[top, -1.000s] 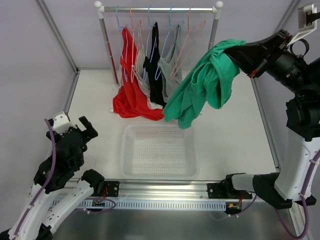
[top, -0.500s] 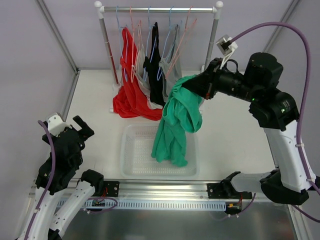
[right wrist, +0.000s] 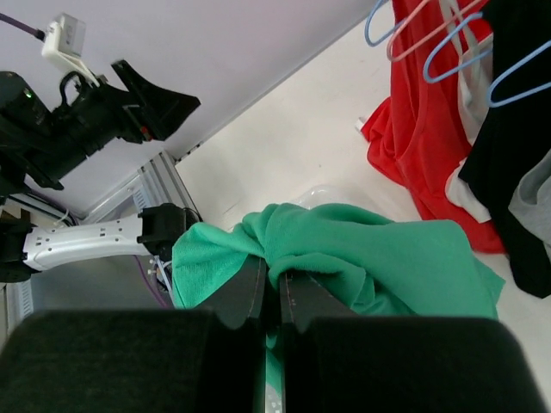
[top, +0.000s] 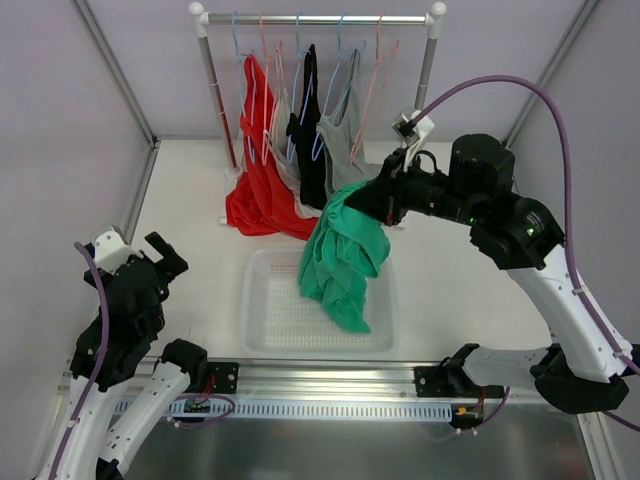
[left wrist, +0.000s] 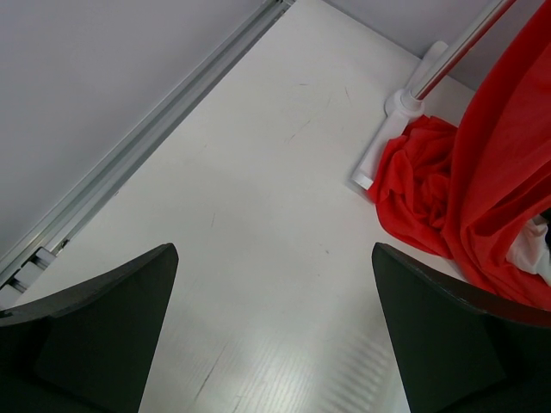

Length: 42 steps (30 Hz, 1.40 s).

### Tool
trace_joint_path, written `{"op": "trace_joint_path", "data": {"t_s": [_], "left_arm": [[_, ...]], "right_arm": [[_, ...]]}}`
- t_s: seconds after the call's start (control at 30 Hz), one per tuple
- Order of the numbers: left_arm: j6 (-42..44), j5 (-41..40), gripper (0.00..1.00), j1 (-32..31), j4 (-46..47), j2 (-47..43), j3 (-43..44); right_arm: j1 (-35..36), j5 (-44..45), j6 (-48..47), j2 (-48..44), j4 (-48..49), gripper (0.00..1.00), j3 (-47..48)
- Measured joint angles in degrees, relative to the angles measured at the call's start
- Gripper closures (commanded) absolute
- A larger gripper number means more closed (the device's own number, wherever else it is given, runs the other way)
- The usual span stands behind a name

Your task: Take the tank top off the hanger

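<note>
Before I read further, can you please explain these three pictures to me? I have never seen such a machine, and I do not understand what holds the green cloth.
These are two robot arms bolted at the near edge of a white table. The wide picture comes from a fixed camera above and behind them. The other two come from small cameras on each wrist, so the dark shapes at the bottom are the arms' own fingers.

The right gripper is shut on the green tank top, which hangs bunched over a white basket on the table. The left gripper is open and empty, over bare table at the left.

At the back stands a clothes rack with a red garment, a black one, a grey one and several thin hangers. The pink hanger hangs bare on the rail.
</note>
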Motion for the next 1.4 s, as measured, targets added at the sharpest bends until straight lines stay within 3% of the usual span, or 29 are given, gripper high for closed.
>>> {"op": "trace_joint_path", "data": {"t_s": [0.5,0.8,1.13,1.4], "left_arm": [[-0.2,-0.13,0.01,0.0,0.0,-0.68,0.0],[-0.2,-0.46,0.01,0.0,0.0,-0.98,0.0],[-0.79,-0.09,0.01,0.0,0.0,-0.74,0.0],[-1.16,4.33,0.01,0.79,0.02,5.95,0.9]], "right_arm": [[6.01,1.31,9.38,-3.3,18.6,1.0,-32.11],[7.15,3.06,17.42,-0.15,31.98,1.0,-50.29],[7.17,5.18,21.22,12.41,37.75,0.97,-59.21],[7.8,6.6,19.32,9.9,35.04,1.0,-58.03]]}}
